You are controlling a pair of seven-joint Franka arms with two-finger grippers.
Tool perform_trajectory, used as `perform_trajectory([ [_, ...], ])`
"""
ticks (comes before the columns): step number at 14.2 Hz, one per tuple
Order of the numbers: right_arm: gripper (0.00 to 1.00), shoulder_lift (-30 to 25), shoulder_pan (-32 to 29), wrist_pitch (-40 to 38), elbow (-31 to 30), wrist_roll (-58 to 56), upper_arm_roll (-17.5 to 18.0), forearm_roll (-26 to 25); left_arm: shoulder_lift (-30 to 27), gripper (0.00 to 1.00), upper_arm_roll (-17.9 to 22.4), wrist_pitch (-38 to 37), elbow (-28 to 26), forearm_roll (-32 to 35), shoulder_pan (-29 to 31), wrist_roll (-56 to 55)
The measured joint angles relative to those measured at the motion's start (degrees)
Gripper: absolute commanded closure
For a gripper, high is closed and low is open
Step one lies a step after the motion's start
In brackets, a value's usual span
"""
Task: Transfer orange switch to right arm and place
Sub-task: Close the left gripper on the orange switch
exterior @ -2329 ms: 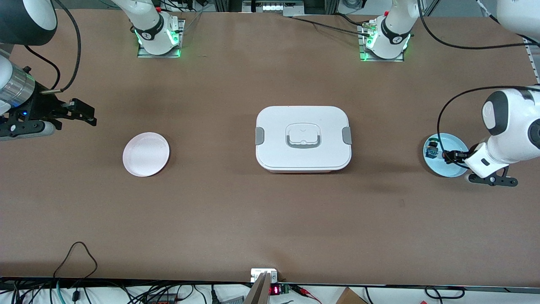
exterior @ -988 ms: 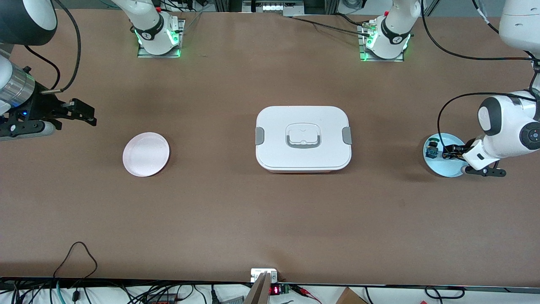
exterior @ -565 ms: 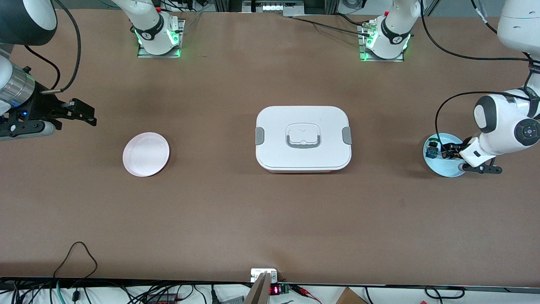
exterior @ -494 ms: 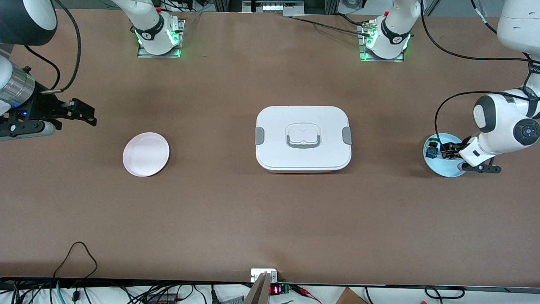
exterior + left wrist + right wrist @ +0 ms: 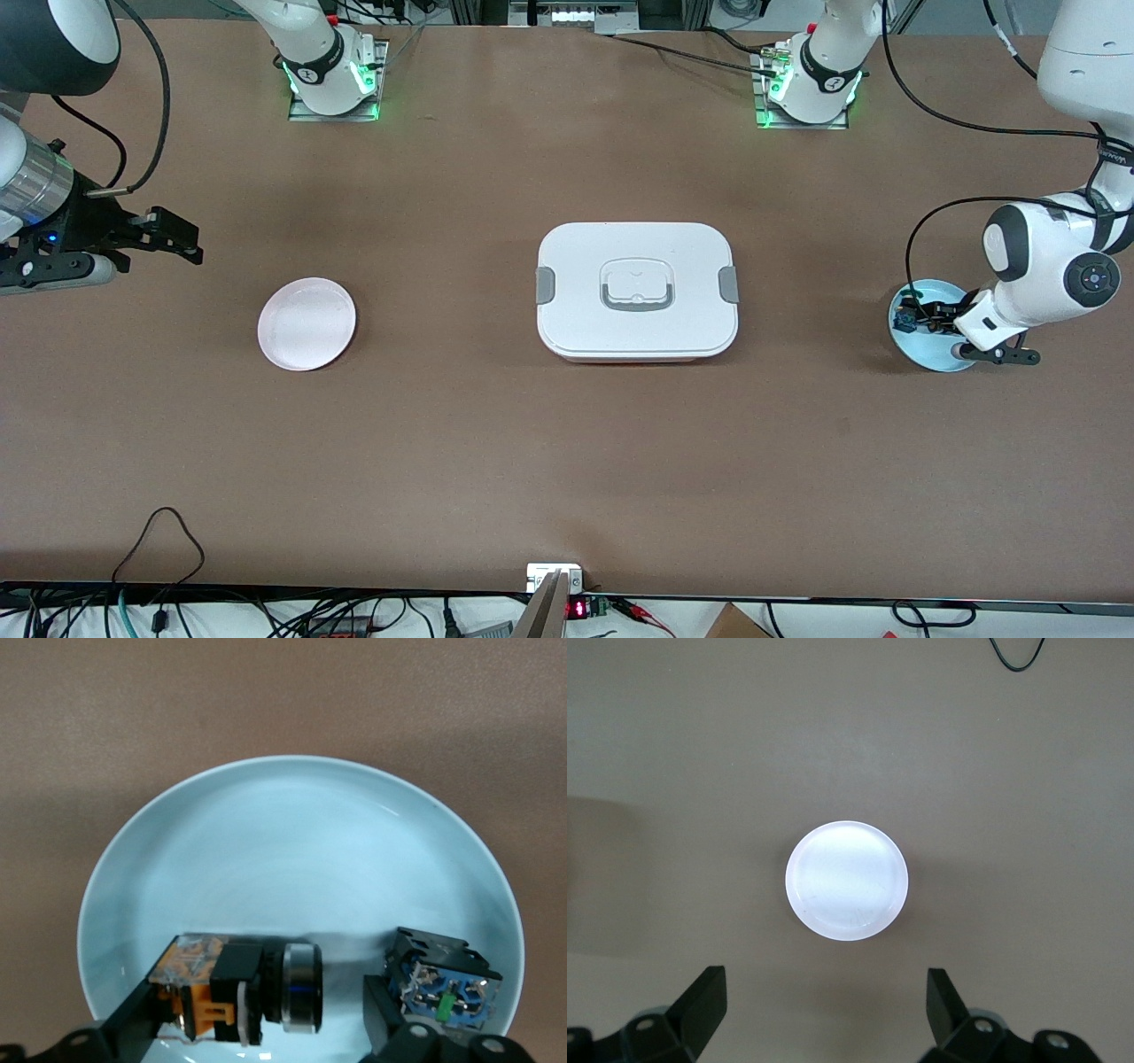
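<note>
Orange switch lies on its side in the pale blue plate between the wide-open, empty jaws of the left gripper, which I judge should close squarely without catching the blue-green switch just outside one finger, while the right gripper, also open and empty, waits over the white plate.

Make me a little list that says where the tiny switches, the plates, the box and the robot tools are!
orange switch: lying on the blue plate, between the open fingers of the left tool
other switch: same plate, beside the orange one
left tool: low over the blue plate, at the left arm's end of the table
right tool: open, waiting over the table at the right arm's end
pink plate: nothing on it
white box: lid on, middle of the table
</note>
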Motion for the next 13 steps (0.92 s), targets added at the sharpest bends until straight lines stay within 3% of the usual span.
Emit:
perform_trajectory([
  [1,0.00,0.00,0.00,0.00,0.00,0.00,0.00,0.00,0.09,0.51,-0.02,0.14,0.00,0.00,0.04,0.00],
  [3,0.00,0.00,0.00,0.00,0.00,0.00,0.00,0.00,0.10,0.68,-0.06,0.29,0.06,0.00,0.08,0.00],
  [8,0.00,0.00,0.00,0.00,0.00,0.00,0.00,0.00,0.03,0.74,-0.40,0.69,1.25,0.00,0.08,0.30],
  [13,0.00,0.00,0.01,0.00,0.00,0.00,0.00,0.00,-2.58,0.73,-3.45,-2.02,7.27,0.00,0.03,4.67],
])
